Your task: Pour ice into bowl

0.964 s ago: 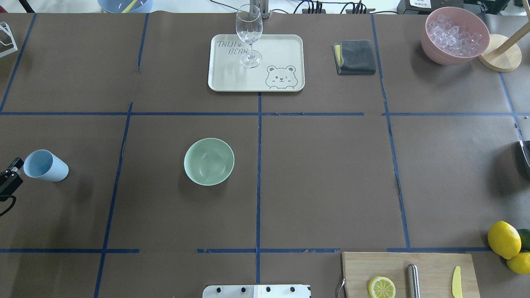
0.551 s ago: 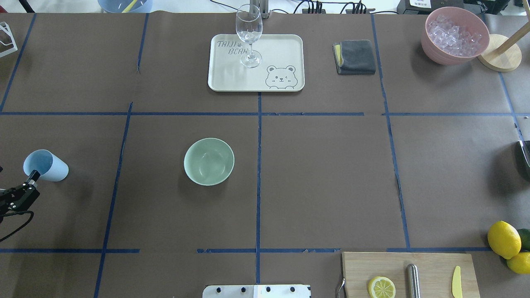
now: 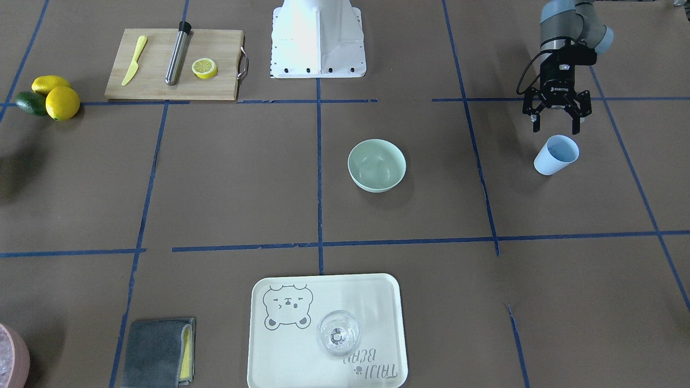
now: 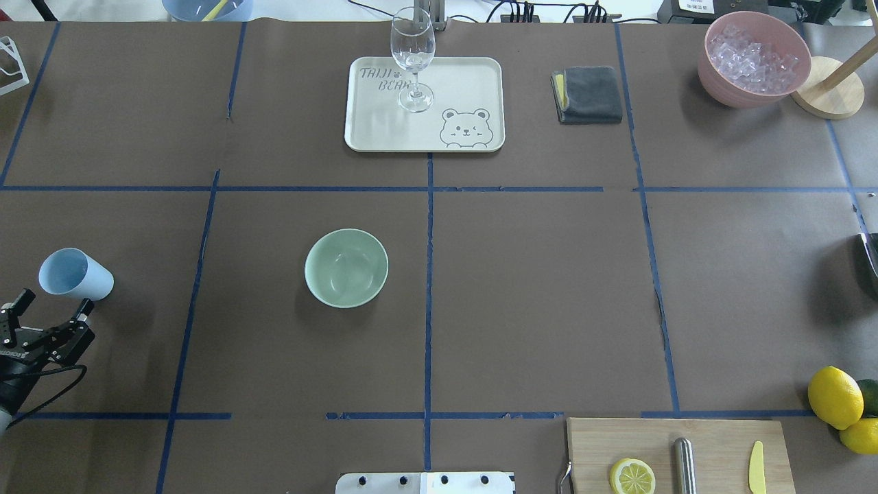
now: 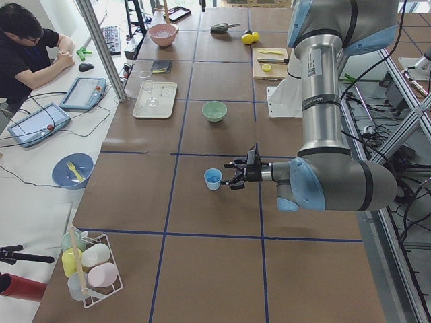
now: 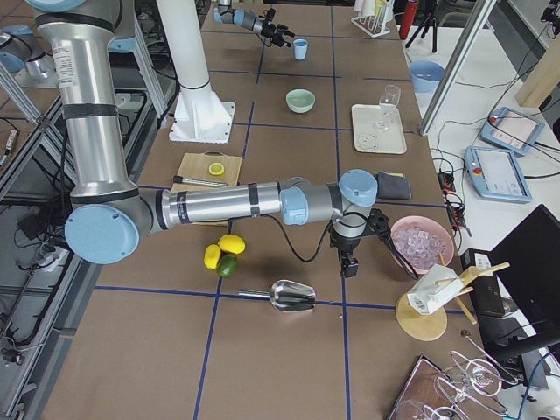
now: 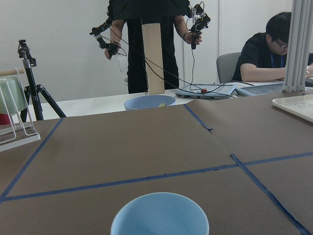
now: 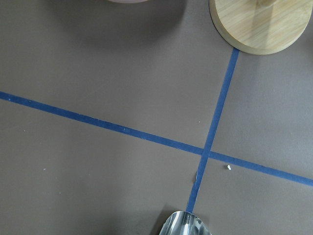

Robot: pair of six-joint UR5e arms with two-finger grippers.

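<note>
The pale mint-green bowl [image 4: 346,267] stands empty left of the table's middle, and shows in the front view [image 3: 377,165]. A light blue cup [image 4: 74,274] stands upright at the far left; it also shows in the front view [image 3: 557,154] and the left wrist view [image 7: 160,215]. I see no clear ice cubes in the cup or bowl. My left gripper [image 4: 51,303] is open and empty, just on the near side of the cup, apart from it [image 3: 555,128]. My right gripper [image 6: 349,267] shows only in the exterior right view, near the pink container; it is open and empty.
A cream tray [image 4: 466,82] with a wine glass [image 4: 413,58] stands at the back. A grey cloth [image 4: 588,94] and a pink container of ice [image 4: 754,58] are at the back right. A cutting board [image 4: 713,439], lemons [image 4: 835,396] and a metal scoop [image 6: 293,296] lie near the right side.
My left gripper has come lower at the cup's near side, and both open fingers now show pointing at the cup. The cup and bowl have not moved.
</note>
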